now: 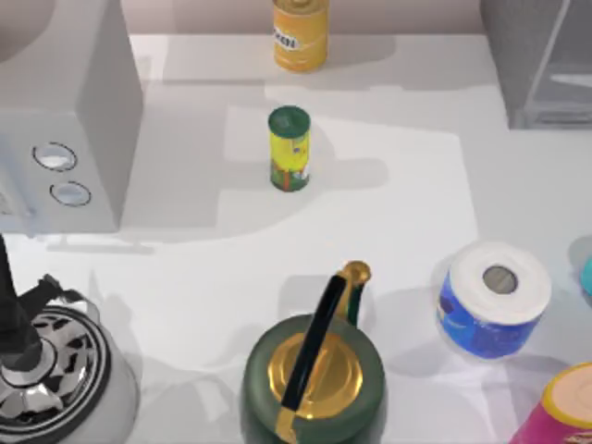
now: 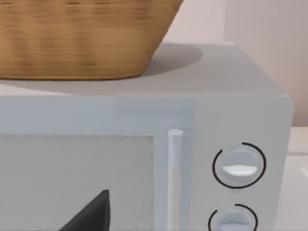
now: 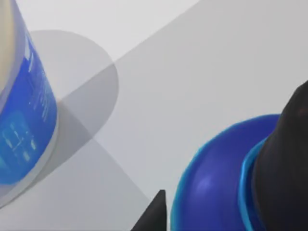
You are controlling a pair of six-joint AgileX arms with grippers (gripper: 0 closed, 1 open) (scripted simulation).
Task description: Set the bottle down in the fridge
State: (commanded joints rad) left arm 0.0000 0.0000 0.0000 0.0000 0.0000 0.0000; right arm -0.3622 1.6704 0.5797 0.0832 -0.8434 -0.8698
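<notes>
Close up, my right gripper's dark fingers (image 3: pixel 284 168) flanked the small blue, cyan-rimmed bottle (image 3: pixel 216 187); whether they pinched it I could not tell. It stood at the table's right edge, just beside the blue-wrapped white paper roll (image 1: pixel 495 296). Well apart, the large grey fridge (image 1: pixel 541 60) occupied the far right corner.

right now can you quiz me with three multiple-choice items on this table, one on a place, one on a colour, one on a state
1. Where is the fridge in the top view? A far right B near left C centre
2. What colour is the lid of the yellow can? A red B green C white
3. How does the kettle stand? A upright B on its side C upside down

Answers: 1 A, it fills the far right corner. 2 B, its top is dark green. 3 A, its gold lid and handle face up.
</notes>
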